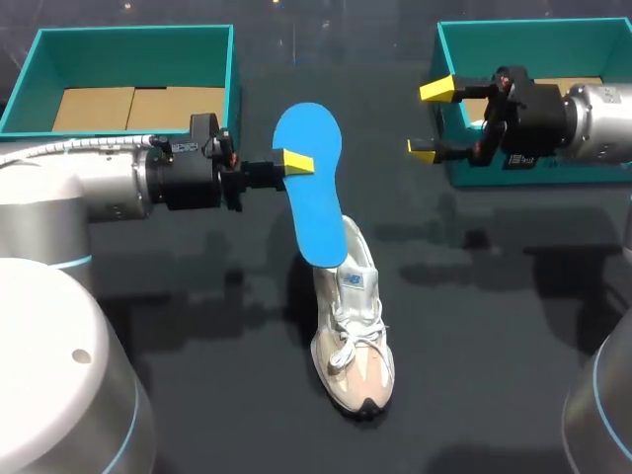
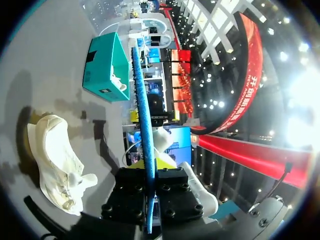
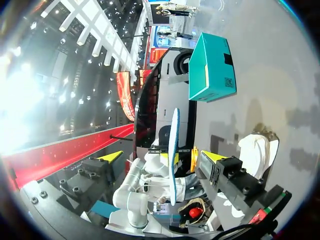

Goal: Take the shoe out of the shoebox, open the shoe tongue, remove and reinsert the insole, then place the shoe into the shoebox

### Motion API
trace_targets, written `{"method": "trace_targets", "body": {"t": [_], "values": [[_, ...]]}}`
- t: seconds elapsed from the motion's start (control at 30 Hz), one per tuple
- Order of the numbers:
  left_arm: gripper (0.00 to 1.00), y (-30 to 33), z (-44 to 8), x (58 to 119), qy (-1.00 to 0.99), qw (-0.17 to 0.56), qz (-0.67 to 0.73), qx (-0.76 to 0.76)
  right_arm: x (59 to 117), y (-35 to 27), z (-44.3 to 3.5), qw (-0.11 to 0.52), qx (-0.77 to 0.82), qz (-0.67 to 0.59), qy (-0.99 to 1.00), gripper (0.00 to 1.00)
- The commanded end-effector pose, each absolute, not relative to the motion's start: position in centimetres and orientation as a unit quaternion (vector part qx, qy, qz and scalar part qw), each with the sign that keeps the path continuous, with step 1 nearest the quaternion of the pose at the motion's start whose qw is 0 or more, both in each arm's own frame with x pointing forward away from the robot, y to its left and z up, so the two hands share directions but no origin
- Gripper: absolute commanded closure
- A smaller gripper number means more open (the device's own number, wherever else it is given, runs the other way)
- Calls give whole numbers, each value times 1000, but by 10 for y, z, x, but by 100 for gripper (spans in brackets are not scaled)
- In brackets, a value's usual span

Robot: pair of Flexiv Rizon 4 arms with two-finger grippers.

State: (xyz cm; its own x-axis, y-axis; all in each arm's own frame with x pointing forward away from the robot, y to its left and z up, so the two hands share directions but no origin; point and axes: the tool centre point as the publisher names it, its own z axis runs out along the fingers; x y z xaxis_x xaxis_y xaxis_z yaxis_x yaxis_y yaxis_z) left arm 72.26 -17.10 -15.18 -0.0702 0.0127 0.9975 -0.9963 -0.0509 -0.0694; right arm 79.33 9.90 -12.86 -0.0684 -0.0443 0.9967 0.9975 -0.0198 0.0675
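Fingers of the left gripper were clamped on a flat, blue, oval insole, one yellow tip showing against its face in the head view. Seen from the left wrist, the insole ran edge-on out from between the two black finger blocks and extended well ahead of them. In the head view the insole hung tilted, its far rounded end pointing away from the robot. Its near end overlapped the heel opening of a cream and white laced sneaker, though whether the two touched could not be told. The sneaker stood on its sole on the dark surface near the middle, toe toward the robot. From the left wrist it lay beside and below the gripper.

The right gripper hung with its fingers spread apart over the near corner of the right teal box, well apart from the insole and the sneaker. The left teal box, open-topped with brown cardboard on its floor, sat at the far left of the surface behind the left arm.
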Motion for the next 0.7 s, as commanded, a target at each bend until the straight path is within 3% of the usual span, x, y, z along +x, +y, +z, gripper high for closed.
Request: {"method": "trace_targets", "body": {"t": [0.03,0.7], "values": [[100,-174,-170,721,-503,475,537,483,793,99,-129,489,-477,-531,-501,0],[100,-196,-189,737,-463,501,534,500,793,99,-129,489,-477,-531,-501,0]]}}
